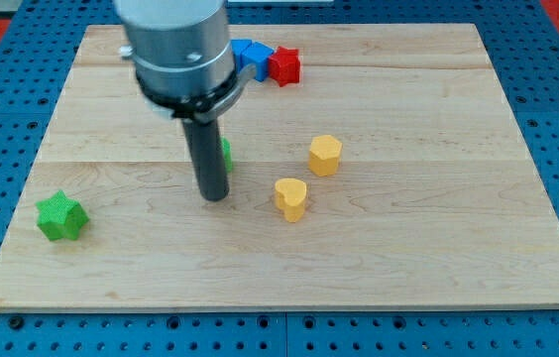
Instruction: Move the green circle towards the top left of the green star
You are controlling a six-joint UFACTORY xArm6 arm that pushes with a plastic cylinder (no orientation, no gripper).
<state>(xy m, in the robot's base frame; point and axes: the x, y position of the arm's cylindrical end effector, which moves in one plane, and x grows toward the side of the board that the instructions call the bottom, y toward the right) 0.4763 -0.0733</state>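
The green star (60,216) lies near the left edge of the wooden board (408,258), toward the view's bottom left. The green circle (226,154) is almost wholly hidden behind my rod; only a thin green sliver shows at the rod's right side. My tip (214,196) rests on the board just below that sliver, well to the right of the green star.
A yellow hexagon block (325,155) and a yellow heart block (290,197) lie right of my tip. A red block (283,65) and a blue block (251,55) sit near the view's top, partly behind the arm's grey body (178,50).
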